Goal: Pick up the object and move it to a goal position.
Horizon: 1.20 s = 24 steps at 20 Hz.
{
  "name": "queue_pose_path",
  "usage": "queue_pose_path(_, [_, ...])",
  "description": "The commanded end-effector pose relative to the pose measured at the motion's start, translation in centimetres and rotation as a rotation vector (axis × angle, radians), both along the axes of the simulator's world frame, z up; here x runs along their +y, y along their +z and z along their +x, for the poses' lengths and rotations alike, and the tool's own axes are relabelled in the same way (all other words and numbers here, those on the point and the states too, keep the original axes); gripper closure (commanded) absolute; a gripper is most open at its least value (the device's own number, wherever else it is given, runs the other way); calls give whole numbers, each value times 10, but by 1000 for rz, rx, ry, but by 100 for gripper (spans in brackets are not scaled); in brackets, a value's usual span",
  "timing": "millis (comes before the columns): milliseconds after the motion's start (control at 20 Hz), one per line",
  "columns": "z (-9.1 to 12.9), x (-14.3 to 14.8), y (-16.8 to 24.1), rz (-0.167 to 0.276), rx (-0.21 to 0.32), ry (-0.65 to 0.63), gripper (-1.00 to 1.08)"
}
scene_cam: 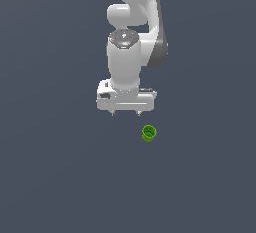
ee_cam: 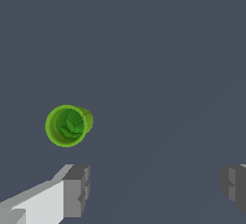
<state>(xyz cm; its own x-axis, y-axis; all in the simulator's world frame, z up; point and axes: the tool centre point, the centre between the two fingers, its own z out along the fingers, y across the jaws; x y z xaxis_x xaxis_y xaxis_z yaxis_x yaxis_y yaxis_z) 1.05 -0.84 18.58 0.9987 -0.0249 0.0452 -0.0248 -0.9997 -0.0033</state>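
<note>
Green object (scene_cam: 148,133) sits upright on the grey table (scene_cam: 50,177), hollow top up, just beside your gripper (scene_cam: 125,113), toward the exterior view's right and nearer the camera. Your fingers (ee_cam: 77,189) are spread wide, holding nothing, apart from it.

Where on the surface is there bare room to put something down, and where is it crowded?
The grey surface is bare almost everywhere: all of the exterior view's left, its right, and the wide area in front of the green cup. The only crowded patch is where the cup sits, with the open gripper close beside it. The cup lies outside the fingers.
</note>
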Motion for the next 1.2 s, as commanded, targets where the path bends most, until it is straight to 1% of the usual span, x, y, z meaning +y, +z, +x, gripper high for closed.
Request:
queue_pose_path(0, [0, 0, 0, 0, 0, 0, -92])
queue_pose_path(500, [-6, -3, -16, -14, 22, 43, -92])
queue_pose_path(750, [-6, -1, -17, -14, 22, 48, -92])
queue_pose_path(950, [-2, 8, -24, -16, 25, 91, -92])
queue_pose_path(1150, [4, 28, -38, -19, 30, 176, -92])
